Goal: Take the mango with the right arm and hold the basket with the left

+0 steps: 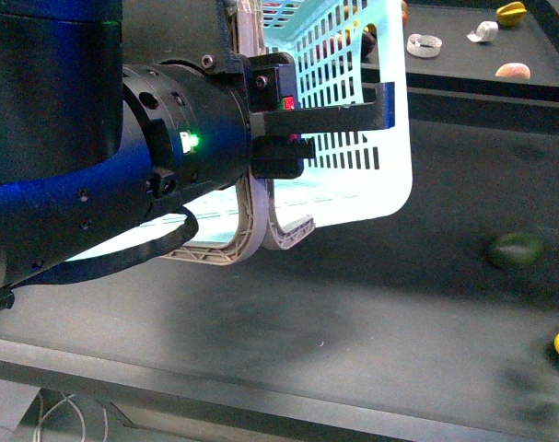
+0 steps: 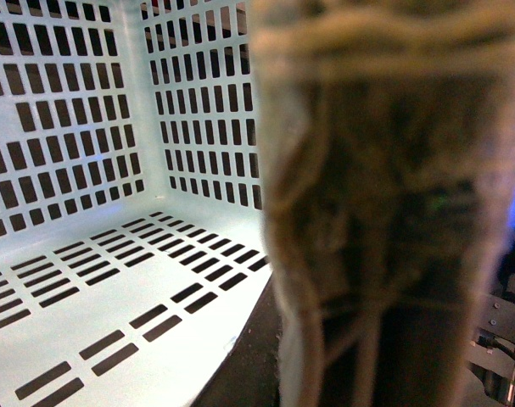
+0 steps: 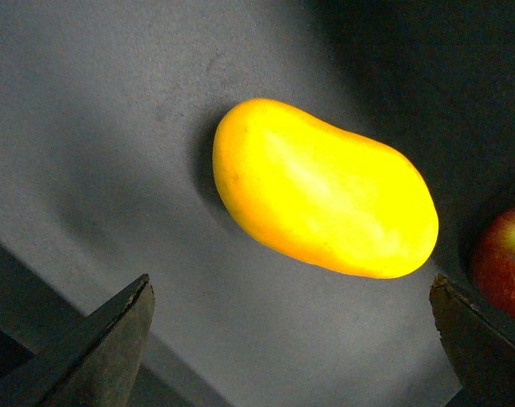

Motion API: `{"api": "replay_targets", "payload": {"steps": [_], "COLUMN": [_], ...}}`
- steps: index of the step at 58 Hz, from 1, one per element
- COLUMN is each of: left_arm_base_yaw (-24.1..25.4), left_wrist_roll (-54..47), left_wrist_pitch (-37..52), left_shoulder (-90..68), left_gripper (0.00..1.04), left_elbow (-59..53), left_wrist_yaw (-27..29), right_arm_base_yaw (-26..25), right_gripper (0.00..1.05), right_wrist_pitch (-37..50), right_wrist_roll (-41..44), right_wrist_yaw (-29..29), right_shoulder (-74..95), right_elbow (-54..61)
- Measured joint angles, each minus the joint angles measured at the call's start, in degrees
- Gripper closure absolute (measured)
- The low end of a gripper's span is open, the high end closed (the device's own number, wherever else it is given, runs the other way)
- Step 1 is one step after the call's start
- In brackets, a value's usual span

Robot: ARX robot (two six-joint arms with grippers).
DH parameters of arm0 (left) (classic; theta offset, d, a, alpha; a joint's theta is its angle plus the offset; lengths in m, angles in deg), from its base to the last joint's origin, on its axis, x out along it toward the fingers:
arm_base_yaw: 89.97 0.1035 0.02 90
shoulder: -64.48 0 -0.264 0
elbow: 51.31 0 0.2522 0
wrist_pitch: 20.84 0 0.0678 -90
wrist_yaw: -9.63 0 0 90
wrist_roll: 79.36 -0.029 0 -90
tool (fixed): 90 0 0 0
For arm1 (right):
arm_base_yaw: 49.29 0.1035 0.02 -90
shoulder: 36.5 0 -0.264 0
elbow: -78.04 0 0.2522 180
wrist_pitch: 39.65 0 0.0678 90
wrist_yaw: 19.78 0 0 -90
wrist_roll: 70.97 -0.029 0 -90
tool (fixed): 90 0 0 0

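As L gripper (image 1: 302,129) prob. grips basket (image 1: 353,55), R gripper (image 3: 291,292) straddles mango (image 3: 325,199).

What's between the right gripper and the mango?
Nothing: in the right wrist view, only bare dark table separates the open right gripper from the mango.

left arm (image 1: 76,157) fills the left half of the front view, close to the lens, glossy black to dark blue, green light (image 1: 189,141) lit on the wrist. wrist points right, left claw (image 1: 307,134) turned sideways, one finger above the other, drawn close together on the basket (image 1: 353,55) handles (image 1: 251,230). left wrist cam: blurred handle right against the lens. right arm not in the front view. right claw (image 3: 289,314) aimed down at the counter (image 3: 113,127), fingers (image 3: 113,339) spread wide, tips touching nothing.
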Motion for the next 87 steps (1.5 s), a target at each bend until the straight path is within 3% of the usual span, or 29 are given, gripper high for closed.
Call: {"api": "replay_targets", "payload": {"steps": [24, 40, 87], "left_arm_base_yaw": [0.00, 0.00, 0.00], "left_wrist_roll": [0.00, 0.00, 0.00], "left_wrist_pitch": [0.00, 0.00, 0.00], "left_shoulder": [0.00, 0.00, 0.00], "left_gripper": [1.00, 1.00, 1.00], "left_elbow": [0.00, 0.00, 0.00], "left_wrist_yaw": [0.15, 0.09, 0.11], "right_arm_base_yaw": [-1.01, 0.31, 3.48], "right_gripper": [0.08, 0.08, 0.08], "right_wrist_pitch": [-4.48, -2.19, -6.16], "right_wrist_roll": [-0.48, -6.49, -13.29], "right_wrist_yaw": [1.99, 1.90, 1.36], "right_shoulder": [6.38, 11.63, 13.84], "right_elbow": [-10.05, -15.67, -18.67]}}
